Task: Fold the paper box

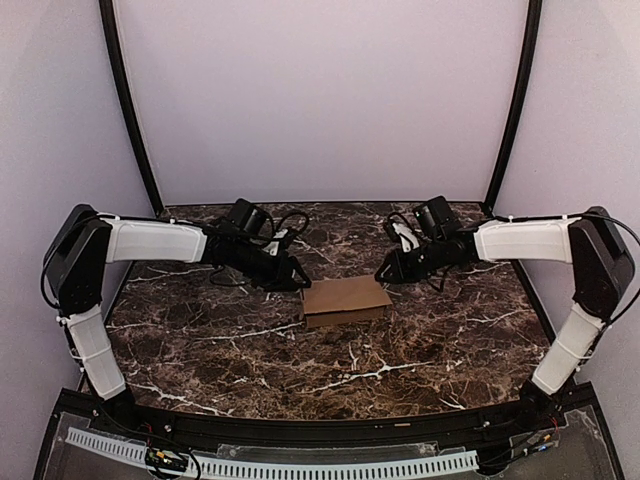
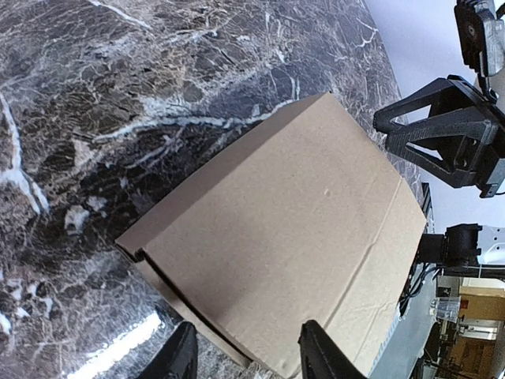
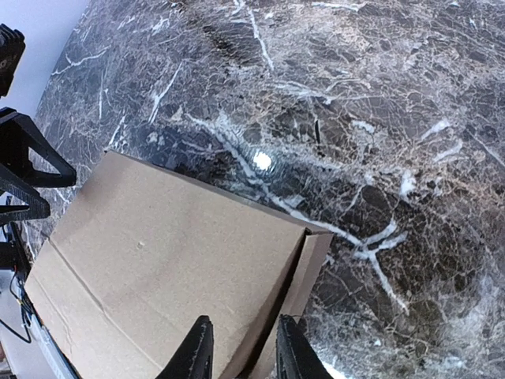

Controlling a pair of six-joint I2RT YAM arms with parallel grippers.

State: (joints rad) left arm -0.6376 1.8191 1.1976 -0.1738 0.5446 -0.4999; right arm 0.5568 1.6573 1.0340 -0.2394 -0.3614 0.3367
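Note:
The paper box is a brown cardboard carton, folded shut and lying flat on the marble table. My left gripper is at its far left corner. In the left wrist view the fingers are part open, with the box just ahead and its near corner between the tips. My right gripper is at the far right corner. In the right wrist view its fingers stand apart over the box, either side of the end flap's seam. Neither gripper holds anything.
The dark marble table lies all round the box. Black frame posts rise at the back corners before pale walls. The right gripper shows in the left wrist view beyond the box.

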